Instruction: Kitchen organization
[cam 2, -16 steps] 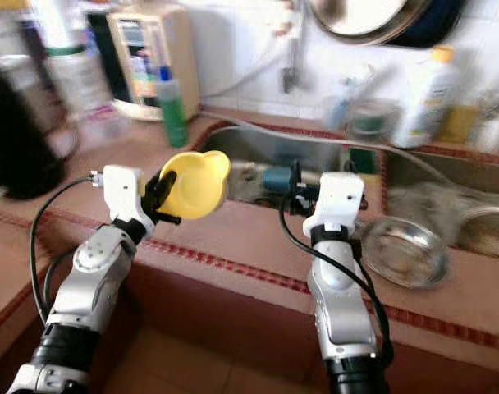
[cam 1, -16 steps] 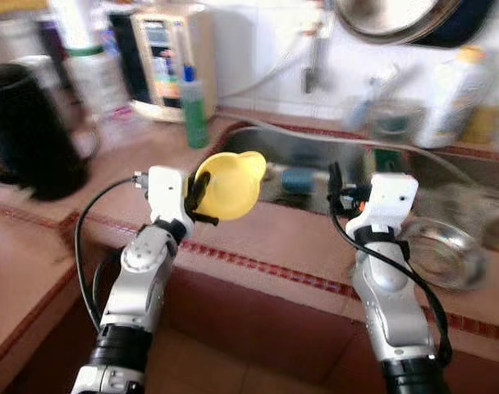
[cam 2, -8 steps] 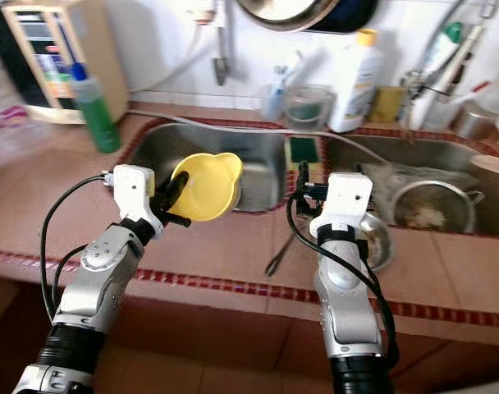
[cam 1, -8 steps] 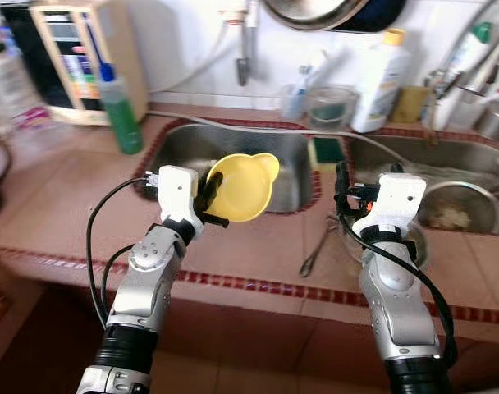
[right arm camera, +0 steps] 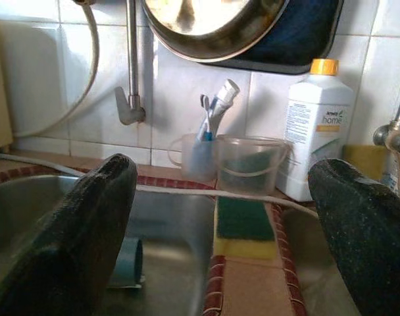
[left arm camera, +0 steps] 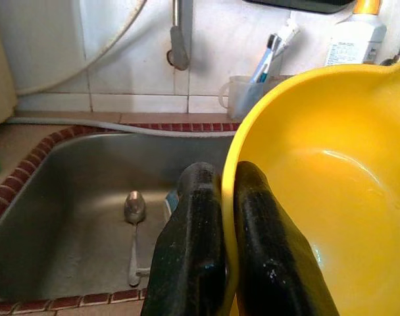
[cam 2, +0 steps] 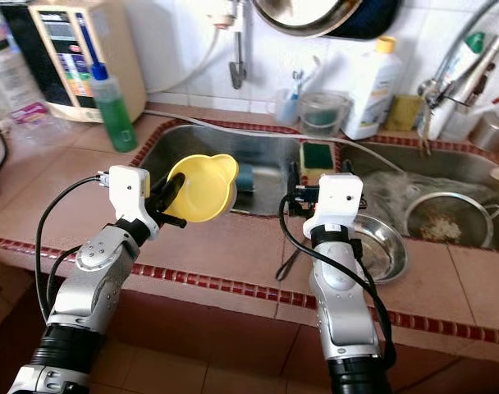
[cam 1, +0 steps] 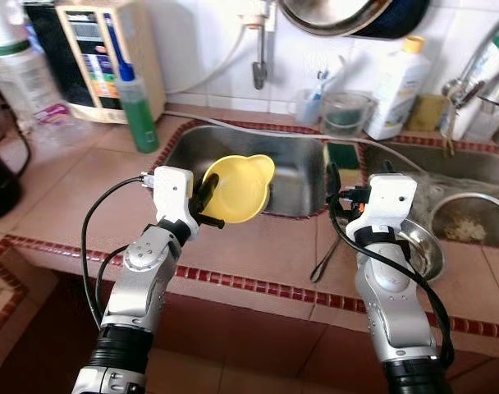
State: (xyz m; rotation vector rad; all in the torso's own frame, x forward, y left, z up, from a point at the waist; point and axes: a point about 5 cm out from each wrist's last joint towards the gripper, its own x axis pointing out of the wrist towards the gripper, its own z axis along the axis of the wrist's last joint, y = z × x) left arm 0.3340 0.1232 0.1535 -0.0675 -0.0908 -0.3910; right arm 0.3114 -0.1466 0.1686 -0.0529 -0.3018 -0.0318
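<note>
Pinching the round yellow plastic bowl (cam 1: 235, 189) by its rim, the left gripper (cam 1: 207, 200) holds it above the steel sink basin (cam 1: 184, 156). The right gripper (cam 2: 292, 187) hovers wide open, empty; best to keep that rim grip firm on the tipped bowl until it is set down.

A terracotta-tiled counter (cam 1: 85, 193) with a dark red trim along its near edge carries two steel sinks. The left sink (cam 1: 192, 156) holds a spoon (left arm camera: 133, 227) and what looks like a blue cup (cam 2: 245, 176) on its side. On the divider between the sinks lies a green-and-yellow sponge (cam 2: 315, 153). On the near ledge sit a steel bowl (cam 2: 381, 246) and a long utensil (cam 1: 323, 258). Along the far edge stand a green bottle (cam 1: 136, 107), a toothbrush cup (cam 1: 309, 105), a clear tub (cam 1: 345, 113) and a white bottle (cam 1: 399, 78).
</note>
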